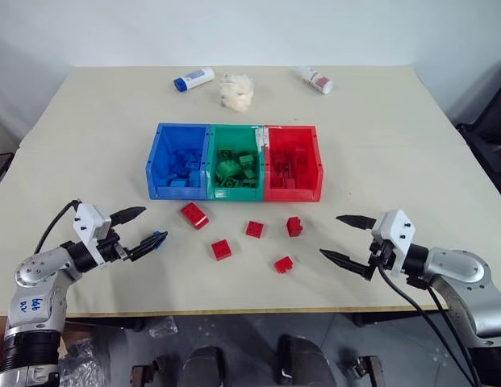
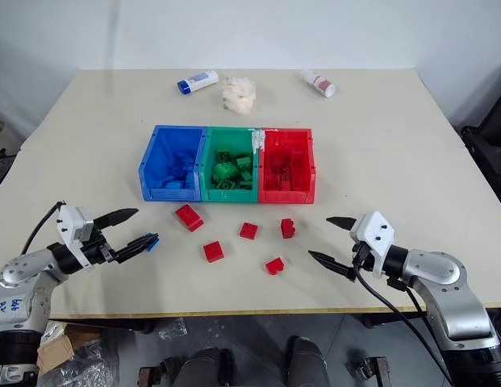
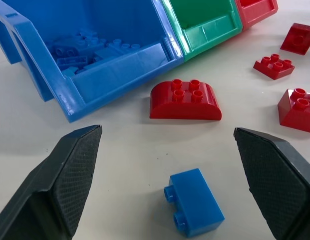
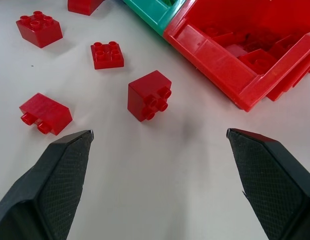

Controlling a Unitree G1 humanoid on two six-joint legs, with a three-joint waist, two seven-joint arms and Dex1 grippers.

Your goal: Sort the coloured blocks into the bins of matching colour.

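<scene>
The three joined bins stand mid-table: blue, green and red, each holding blocks of its own colour. Several red blocks lie loose in front of them, among them a rounded one, a flat one and one nearest the front edge. A small blue block lies on the table between the fingers of my left gripper, which is open and not touching it. My right gripper is open and empty, to the right of a red cube.
At the table's far side lie a white tube with a blue cap, a fluffy white wad and a white tube with a red label. The table's front edge runs just below both grippers.
</scene>
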